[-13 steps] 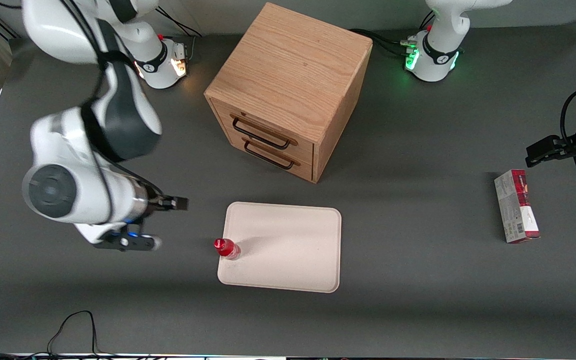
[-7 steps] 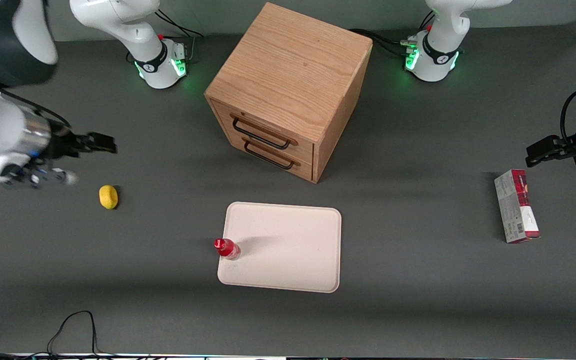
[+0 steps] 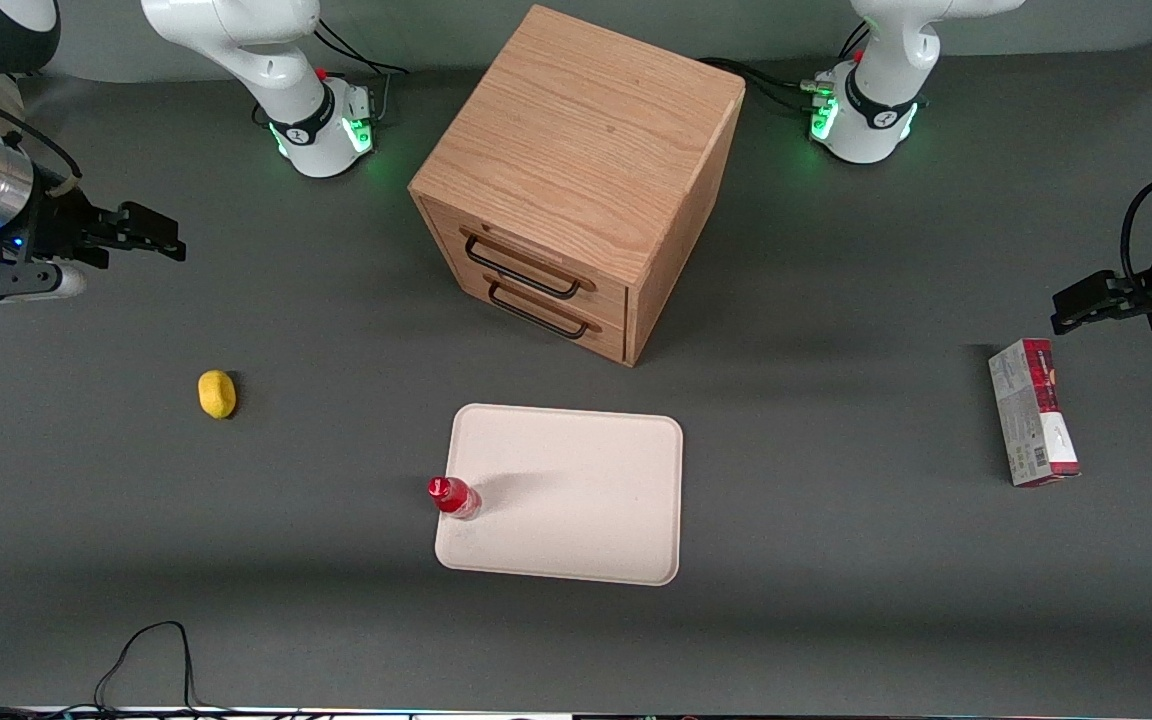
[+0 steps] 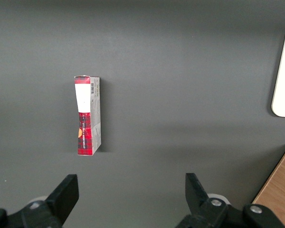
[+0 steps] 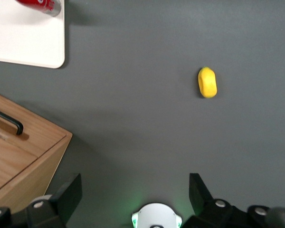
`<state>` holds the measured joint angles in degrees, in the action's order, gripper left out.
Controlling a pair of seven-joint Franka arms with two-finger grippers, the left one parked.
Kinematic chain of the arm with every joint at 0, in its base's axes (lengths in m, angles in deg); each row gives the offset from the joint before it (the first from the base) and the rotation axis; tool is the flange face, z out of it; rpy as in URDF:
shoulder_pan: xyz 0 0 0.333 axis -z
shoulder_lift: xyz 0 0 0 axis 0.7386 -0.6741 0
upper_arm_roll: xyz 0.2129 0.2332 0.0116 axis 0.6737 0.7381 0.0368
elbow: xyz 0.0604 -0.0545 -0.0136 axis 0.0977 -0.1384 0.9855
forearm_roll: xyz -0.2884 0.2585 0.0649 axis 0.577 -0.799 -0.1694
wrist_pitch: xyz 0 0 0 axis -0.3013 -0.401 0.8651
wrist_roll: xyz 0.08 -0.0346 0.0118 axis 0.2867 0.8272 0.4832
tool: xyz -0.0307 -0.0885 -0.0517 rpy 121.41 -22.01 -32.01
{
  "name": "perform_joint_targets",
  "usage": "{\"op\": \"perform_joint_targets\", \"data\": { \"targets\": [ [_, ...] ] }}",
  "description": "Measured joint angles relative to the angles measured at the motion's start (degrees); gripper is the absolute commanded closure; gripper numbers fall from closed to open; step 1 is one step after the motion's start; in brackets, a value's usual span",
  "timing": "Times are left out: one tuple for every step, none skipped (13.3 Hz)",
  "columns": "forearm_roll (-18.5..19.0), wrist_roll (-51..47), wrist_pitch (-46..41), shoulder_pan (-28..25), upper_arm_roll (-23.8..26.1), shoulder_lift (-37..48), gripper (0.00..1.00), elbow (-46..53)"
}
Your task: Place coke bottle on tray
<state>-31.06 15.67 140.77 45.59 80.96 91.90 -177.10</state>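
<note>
The coke bottle (image 3: 453, 497), small and red with a red cap, stands upright on the cream tray (image 3: 576, 490), just inside the rim at the tray's end toward the working arm. The right wrist view shows part of the bottle (image 5: 38, 4) on a corner of the tray (image 5: 23, 42). My gripper (image 3: 171, 238) hangs open and empty well away from both, toward the working arm's end of the table and farther from the front camera than the tray. In the right wrist view the gripper (image 5: 134, 192) has its fingers spread wide over bare table.
A yellow lemon (image 3: 217, 393) lies between the gripper and the tray. The wooden drawer cabinet (image 3: 576, 180), both drawers shut, stands farther from the camera than the tray. A red-and-grey carton (image 3: 1032, 410) lies toward the parked arm's end.
My gripper has drawn away from the tray, toward the working arm's end and farther from the front camera, uncovering the lemon. Bottle and tray have not moved.
</note>
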Motion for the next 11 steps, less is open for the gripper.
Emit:
{"op": "perform_joint_targets", "data": {
  "targets": [
    [0.3,0.0,1.4,-1.1,-1.3,-0.7,0.00,0.0],
    [0.8,0.0,3.1,-1.6,-2.0,-1.2,0.00,0.1],
    [1.0,0.0,4.2,-1.7,-2.2,-1.7,0.00,0.3],
    [1.2,0.0,4.2,-1.7,-2.3,-2.0,0.00,0.8],
    [1.2,0.0,4.0,-1.6,-2.2,-2.0,0.00,1.2],
    [1.2,0.0,3.6,-1.1,-1.7,-2.0,0.00,1.5],
    [1.2,0.0,3.4,0.1,-0.5,-2.0,0.00,2.0],
    [1.2,0.0,3.0,1.0,0.4,-2.0,0.00,2.6],
    [1.2,0.0,2.7,1.4,0.8,-2.1,0.00,3.1],
    [1.2,0.2,2.7,1.5,0.9,-2.2,0.00,3.6],
    [1.2,1.0,2.7,1.5,0.9,-2.6,0.00,4.3]
  ]
}}
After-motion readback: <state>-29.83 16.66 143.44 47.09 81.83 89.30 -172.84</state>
